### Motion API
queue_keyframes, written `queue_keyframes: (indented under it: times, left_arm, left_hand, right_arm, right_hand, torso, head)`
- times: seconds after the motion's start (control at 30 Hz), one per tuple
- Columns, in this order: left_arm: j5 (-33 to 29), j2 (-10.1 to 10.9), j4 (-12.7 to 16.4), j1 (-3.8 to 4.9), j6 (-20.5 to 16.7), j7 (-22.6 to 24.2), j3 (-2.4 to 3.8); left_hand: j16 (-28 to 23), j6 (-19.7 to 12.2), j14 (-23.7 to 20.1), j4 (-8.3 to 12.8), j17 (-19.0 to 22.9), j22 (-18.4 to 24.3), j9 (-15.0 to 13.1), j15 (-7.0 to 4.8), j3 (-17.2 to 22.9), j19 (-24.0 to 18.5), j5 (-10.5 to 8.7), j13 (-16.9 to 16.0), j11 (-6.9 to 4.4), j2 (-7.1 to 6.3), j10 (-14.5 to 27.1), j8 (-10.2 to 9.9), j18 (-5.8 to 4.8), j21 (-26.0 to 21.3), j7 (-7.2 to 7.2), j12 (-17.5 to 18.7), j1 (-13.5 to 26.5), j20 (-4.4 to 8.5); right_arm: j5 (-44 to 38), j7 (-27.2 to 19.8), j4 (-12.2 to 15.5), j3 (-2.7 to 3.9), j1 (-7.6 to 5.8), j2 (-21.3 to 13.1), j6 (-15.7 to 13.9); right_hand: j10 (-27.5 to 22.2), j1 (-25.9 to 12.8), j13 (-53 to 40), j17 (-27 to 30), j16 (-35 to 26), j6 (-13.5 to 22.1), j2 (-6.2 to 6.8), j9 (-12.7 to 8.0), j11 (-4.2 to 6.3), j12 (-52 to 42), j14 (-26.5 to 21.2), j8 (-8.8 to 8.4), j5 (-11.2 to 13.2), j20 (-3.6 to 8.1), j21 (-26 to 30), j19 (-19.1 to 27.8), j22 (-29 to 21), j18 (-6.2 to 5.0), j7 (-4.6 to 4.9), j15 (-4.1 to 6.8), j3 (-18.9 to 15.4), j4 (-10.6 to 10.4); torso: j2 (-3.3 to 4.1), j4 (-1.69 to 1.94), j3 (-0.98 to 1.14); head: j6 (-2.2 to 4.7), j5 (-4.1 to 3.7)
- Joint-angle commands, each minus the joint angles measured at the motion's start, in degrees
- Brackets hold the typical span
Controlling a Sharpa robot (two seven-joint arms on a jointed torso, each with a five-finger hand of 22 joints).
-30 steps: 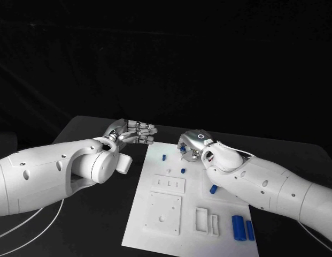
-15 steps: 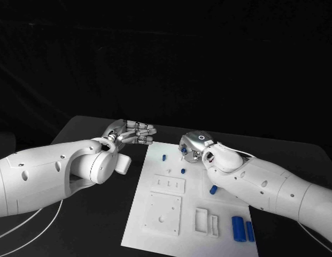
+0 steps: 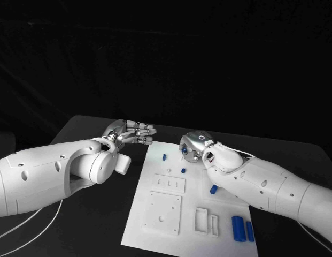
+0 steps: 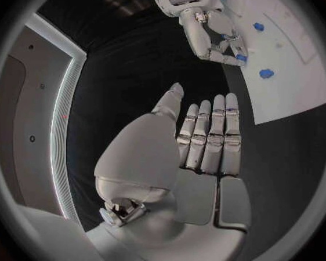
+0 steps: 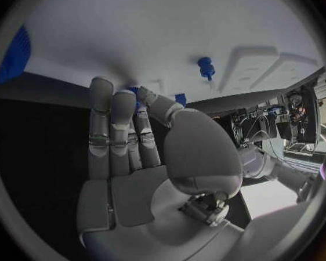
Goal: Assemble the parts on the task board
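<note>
Your task board point(image 3: 166, 206): flat white plate. Right hand point(image 3: 194, 144): silver, pinching a small blue part point(image 5: 137, 93). Left hand point(image 3: 131, 132): fingers straight, side by side, holding nothing.

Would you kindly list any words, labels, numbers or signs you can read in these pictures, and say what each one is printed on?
There is no readable text in any view.
The task board is plain white, with only recesses and small holes.
The blue parts carry no visible marks.
The right hand has a small ring-shaped mark on its back, a symbol rather than a letter or number.
The left hand shows no print.
</note>
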State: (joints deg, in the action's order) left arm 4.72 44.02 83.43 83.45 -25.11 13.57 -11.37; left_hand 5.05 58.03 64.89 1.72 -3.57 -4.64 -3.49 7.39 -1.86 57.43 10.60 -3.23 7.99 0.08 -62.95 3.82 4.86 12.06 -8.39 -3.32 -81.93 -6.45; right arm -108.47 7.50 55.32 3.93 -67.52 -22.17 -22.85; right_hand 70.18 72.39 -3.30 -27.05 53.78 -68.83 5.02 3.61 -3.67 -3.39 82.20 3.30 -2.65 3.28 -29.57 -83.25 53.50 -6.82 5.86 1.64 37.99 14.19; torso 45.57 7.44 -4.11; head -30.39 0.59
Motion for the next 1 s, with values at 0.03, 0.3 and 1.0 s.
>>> queue_keyframes:
  times: [0.03, 0.3, 1.0]
  left_arm:
    - [0.28, -0.09, 0.07, 0.17, 0.77, 0.18, 0.05]
    - [0.29, -0.05, -0.31, 0.17, 0.77, 0.16, 0.05]
    - [0.29, 0.72, -1.06, 0.2, 0.84, 0.18, 0.04]
  left_hand:
    - [-0.29, -0.1, -0.48, 0.18, -0.04, 0.1, -0.08, -0.02, -0.31, -0.48, -0.3, -0.09, 0.02, -0.25, 0.45, -0.08, -0.53, 0.39, -0.16, -0.15, 0.49, -0.07]
    - [-0.31, -0.21, -0.53, 0.16, -0.04, 0.1, -0.08, 0.01, -0.36, -0.49, -0.35, -0.09, 0.08, -0.31, 0.6, -0.09, -0.51, 0.39, -0.22, -0.13, 0.53, -0.09]
    - [-0.33, -0.25, -0.58, 0.18, -0.04, 0.1, -0.08, 0.04, -0.35, -0.48, -0.36, -0.09, 0.1, -0.32, 0.66, -0.07, -0.5, 0.39, -0.24, -0.14, 0.49, -0.11]
  right_arm:
    - [1.23, -0.53, -0.54, -0.07, 0.12, -0.06, 0.03]
    - [5.04, -2.22, 0.32, -0.07, 0.11, -0.94, -3.92]
    - [13.25, -2.01, 13.94, 5.02, -0.01, -17.62, 2.33]
  right_hand:
    - [-4.08, -2.09, 0.0, 0.23, -0.56, 4.8, 2.48, -0.1, -1.01, 0.07, -0.07, 0.25, -0.29, -0.72, 0.78, -0.16, -0.43, -0.68, 0.32, -0.87, -2.97, -0.95]
    - [-17.48, 5.66, 0.18, 0.92, -0.89, 12.12, 5.64, -0.08, -3.5, 0.25, -0.17, 0.23, -0.37, -2.55, 5.17, -2.78, -4.17, -3.62, -3.21, -2.16, -20.56, -9.63]
    - [-2.72, 1.26, -0.11, 0.59, -0.05, 7.8, 4.02, -0.04, -0.91, -0.02, 0.11, 0.26, -7.54, -1.18, 4.01, -2.62, -3.15, -1.69, 1.46, -0.78, -21.96, -5.73]
  torso:
    - [0.01, -0.04, -0.05]
    - [-0.01, -0.1, -0.06]
    - [-0.05, -2.11, 0.56]
  head:
    - [0.0, 0.02]
    - [0.23, -0.16]
    - [1.26, -2.19]
